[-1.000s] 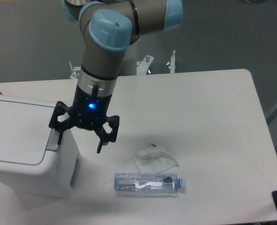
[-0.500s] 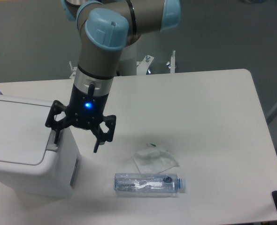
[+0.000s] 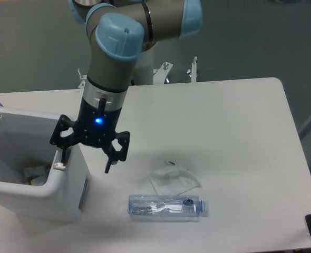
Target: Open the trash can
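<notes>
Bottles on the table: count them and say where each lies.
1. The clear plastic bottle lies on its side near the table's front edge, just below the crumpled wrapper and right of the trash can. None can be seen inside the open can.

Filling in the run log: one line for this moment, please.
trash can: open, scraps inside | gripper: open, one finger at right rim | bottle: lying on table

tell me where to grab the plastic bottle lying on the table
Grip the bottle across its clear mid-body, coming straight down from above. It lies on its side, cap pointing right, so open fingers can straddle the round barrel front to back.
</notes>
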Controlling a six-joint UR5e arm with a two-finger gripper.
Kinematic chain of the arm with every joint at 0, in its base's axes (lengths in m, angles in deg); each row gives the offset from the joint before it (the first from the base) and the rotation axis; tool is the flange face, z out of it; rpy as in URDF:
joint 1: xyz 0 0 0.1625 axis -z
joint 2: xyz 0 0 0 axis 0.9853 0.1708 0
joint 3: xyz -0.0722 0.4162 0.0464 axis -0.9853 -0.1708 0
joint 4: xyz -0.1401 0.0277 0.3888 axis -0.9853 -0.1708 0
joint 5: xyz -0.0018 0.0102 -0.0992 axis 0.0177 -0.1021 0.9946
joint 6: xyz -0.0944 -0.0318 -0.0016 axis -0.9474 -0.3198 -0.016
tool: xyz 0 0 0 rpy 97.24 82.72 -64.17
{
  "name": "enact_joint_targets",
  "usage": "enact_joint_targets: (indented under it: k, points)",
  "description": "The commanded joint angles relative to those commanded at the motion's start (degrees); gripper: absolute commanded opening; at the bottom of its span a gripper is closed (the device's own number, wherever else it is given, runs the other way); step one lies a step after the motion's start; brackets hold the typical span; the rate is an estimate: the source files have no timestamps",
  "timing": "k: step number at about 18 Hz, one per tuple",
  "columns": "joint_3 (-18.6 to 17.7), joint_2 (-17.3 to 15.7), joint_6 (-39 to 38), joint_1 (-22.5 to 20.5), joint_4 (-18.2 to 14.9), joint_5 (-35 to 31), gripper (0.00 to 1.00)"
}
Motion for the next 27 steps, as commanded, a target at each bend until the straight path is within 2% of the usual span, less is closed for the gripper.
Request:
enact_joint_targets:
  k: [5,9,15,20,24,27]
  points:
    - [1.7,-0.5,0.9,-0.2,0.1,0.0,1.00]
    - [2.1,-0.4,2.6,-3.9,0.1,-1.4,1.00]
    - [1.5,0.7,15.7,-12.8,0.0,-8.4,1.00]
    - [0.3,3.6,32.3,-19.9,0.1,-12.7,1.00]
    - [-0.9,4.4,43.0,-22.9,0.0,-12.8,1.00]
    - [-1.0,6.2,46.0,-22.9,0.1,-16.9,1.00]
